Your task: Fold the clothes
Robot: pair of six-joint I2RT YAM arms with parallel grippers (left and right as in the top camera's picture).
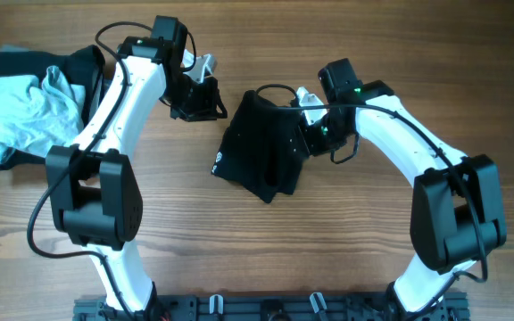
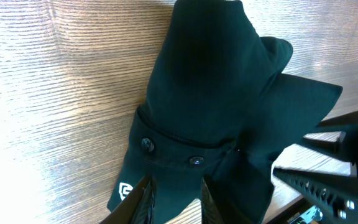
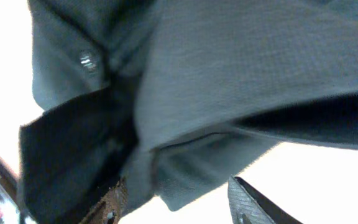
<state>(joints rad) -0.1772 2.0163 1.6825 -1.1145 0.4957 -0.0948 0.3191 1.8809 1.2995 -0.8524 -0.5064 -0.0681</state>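
The black shirt (image 1: 255, 152) is lumped up mid-desk (image 1: 266, 259), not flattened yet. The right gripper (image 1: 308, 134) is set at its right edge, jaws apart with cloth loosely between them, nothing pinched. The left gripper (image 1: 194, 100) is held just off the far-left side, jaws slightly apart and empty. Imo opposite edges should be pinched and the shirt spread flat before any fold gets tried.

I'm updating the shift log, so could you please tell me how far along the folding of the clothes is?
Partway at best. Done: the black shirt is gathered into a compact but lopsided bundle, not a neat fold. In hand: the right claw is at its upper right edge with fabric between its fingers. The left claw is open and clear of it. Left: squaring the bundle, plus the crumpled heap at the far left.
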